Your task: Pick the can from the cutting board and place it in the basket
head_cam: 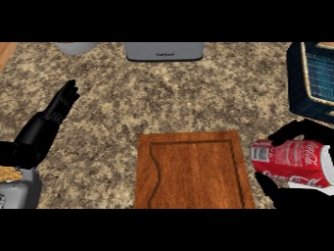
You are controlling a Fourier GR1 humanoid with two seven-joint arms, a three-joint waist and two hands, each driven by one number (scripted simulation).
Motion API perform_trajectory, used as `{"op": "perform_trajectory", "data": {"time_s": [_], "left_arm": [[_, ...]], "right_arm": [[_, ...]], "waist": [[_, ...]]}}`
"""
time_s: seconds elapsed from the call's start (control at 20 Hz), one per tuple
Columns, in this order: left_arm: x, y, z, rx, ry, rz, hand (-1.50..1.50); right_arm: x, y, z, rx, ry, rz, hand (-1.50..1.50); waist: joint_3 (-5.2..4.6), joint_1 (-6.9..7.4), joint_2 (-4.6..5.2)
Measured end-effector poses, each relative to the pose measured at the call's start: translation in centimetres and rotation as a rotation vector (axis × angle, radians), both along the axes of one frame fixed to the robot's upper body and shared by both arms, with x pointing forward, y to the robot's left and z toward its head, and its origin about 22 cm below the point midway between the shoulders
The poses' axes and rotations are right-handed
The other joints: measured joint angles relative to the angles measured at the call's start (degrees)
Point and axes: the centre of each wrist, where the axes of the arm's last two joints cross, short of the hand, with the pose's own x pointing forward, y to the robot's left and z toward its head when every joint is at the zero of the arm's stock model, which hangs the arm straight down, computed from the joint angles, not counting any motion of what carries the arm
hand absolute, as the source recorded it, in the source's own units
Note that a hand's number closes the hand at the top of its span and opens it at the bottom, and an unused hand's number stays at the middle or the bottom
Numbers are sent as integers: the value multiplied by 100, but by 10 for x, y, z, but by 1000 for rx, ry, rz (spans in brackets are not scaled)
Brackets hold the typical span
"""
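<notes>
Gripping one can (294, 163), robot hand (299, 131)

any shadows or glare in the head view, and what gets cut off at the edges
Head view: flat, even light, no glare on the red can; the right hand curled round it reads as a black mass; basket, grey appliance and left hand forearm are cropped at the edges.

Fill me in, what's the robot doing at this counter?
The right hand is curled round a red soda can, held tilted on its side just right of the brown wooden cutting board, which it has left. The dark blue woven basket sits further back at the right edge; the can isn't in it yet. The left hand rests open at the left.
</notes>
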Motion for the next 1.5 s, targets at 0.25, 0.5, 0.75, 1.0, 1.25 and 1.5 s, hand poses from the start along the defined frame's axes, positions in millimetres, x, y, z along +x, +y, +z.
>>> {"op": "perform_trajectory", "data": {"time_s": [0.25,0.5,0.75,1.0,1.25,1.5], "left_arm": [[1,-1,-4,3,3,-12,0],[8,-1,0,-3,2,-11,0],[10,-4,-3,1,-5,-8,0],[6,-7,2,4,-7,-19,0],[16,-14,2,-1,-2,-28,0],[12,-12,8,-1,-12,-35,0]], "right_arm": [[-20,-12,46,90,-54,-67,150],[-18,-28,81,81,-73,-166,150],[2,-47,114,47,-101,-253,150],[33,-50,129,44,-120,-332,150],[72,-71,138,73,-150,-433,150],[106,-97,149,126,-200,-539,150]], "waist": [[-4,40,12],[-5,74,22],[-3,104,31],[-4,150,38],[0,164,57],[-1,206,60]]}}
